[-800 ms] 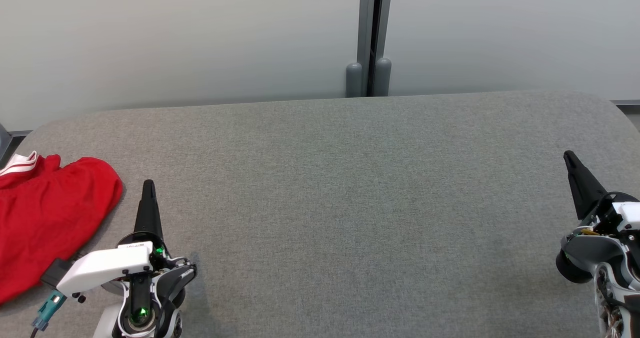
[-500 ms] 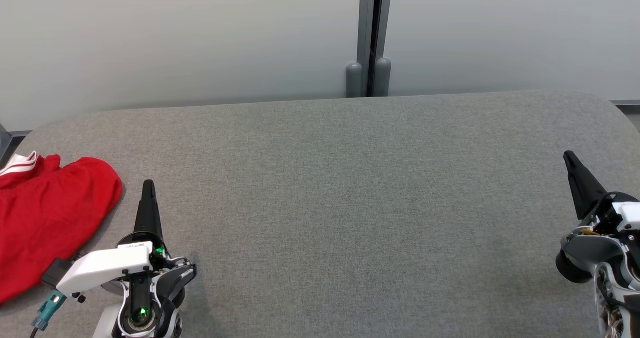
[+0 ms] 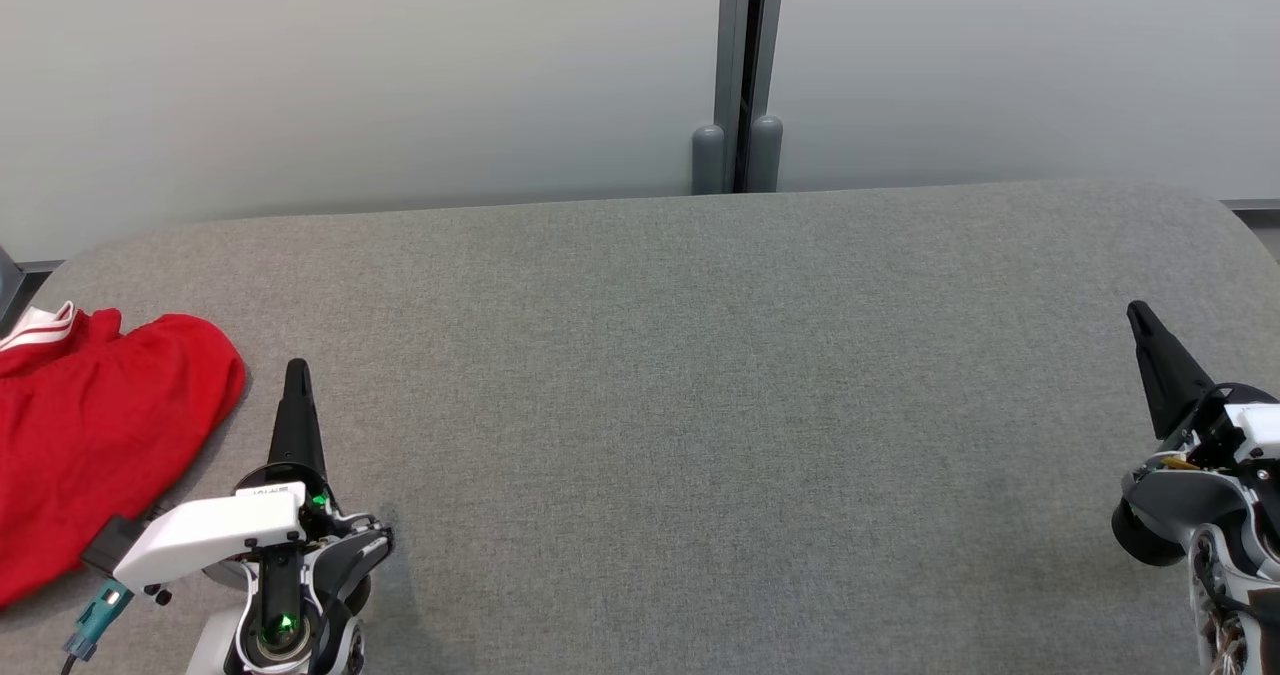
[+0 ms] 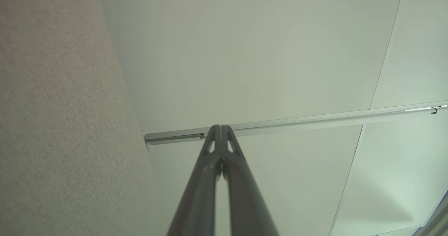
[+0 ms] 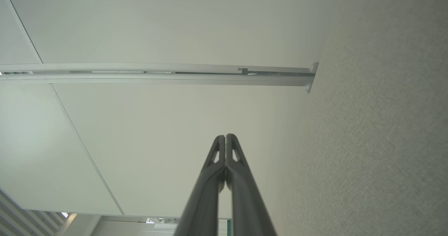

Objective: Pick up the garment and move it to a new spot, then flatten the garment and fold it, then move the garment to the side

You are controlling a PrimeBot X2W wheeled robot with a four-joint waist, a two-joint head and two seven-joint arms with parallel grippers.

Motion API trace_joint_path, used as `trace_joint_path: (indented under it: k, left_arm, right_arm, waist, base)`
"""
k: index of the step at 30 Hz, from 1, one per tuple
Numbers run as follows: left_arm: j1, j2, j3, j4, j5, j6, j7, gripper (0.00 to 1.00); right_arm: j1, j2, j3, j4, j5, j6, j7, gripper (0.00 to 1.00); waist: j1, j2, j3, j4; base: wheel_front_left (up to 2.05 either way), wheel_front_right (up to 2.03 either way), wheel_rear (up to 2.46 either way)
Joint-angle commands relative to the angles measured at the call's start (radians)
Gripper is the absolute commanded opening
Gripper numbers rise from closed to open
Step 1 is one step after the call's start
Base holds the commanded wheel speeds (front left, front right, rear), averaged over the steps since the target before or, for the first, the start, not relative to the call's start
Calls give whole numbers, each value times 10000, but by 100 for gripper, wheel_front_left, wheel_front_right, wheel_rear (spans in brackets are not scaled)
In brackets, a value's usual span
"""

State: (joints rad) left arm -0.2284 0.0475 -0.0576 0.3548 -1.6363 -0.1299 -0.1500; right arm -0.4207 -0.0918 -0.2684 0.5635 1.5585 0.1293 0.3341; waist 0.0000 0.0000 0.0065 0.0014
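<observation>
Shows a red garment [image 3: 90, 445] bunched at the left edge of the grey table [image 3: 700, 405], partly cut off by the frame. Places the left gripper [image 3: 297, 370] just right of it, fingers pressed together, empty. Places the right gripper [image 3: 1138, 312] well apart at the right, likewise closed, empty.

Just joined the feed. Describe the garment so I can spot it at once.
Start at the wide grey table before the pale wall. At its left edge, beside the left gripper, lies the garment. It alone is bright red, with white-striped trim.
</observation>
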Motion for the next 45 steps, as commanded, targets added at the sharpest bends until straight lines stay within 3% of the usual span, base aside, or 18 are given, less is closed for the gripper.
trace_joint_path:
  k: [1, 18, 19, 30, 45]
  left_arm:
    - [-67, 25, 14, -29, -52, -42, 2, 0]
    - [31, -9, -7, 65, 5, 4, -1, 0]
    - [126, -24, -14, 137, 7, 4, -1, 100]
    - [-47, 92, 31, -111, 574, 2, -170, 100]
    - [-185, 311, 7, -1267, 4400, -1, -369, 100]
  right_arm:
    - [32, -39, 13, -3, 39, 27, -10, 0]
    - [55, 30, -6, 33, -5, 0, -11, 0]
    - [174, 74, -13, 71, -6, -2, -15, 100]
    - [491, -1, 399, -612, -619, 3, -898, 100]
    - [761, -339, 885, -2180, -4037, 9, -1951, 100]
  waist:
    - [0, 0, 0, 0]
    - [0, 0, 0, 0]
    - [0, 0, 1, -1]
    - [0, 0, -3, -1]
    - [0, 0, -35, -4]
  base:
    - [0, 0, 0]
    - [0, 0, 0]
    - [0, 0, 0]
    - [0, 0, 0]
    - [0, 0, 0]
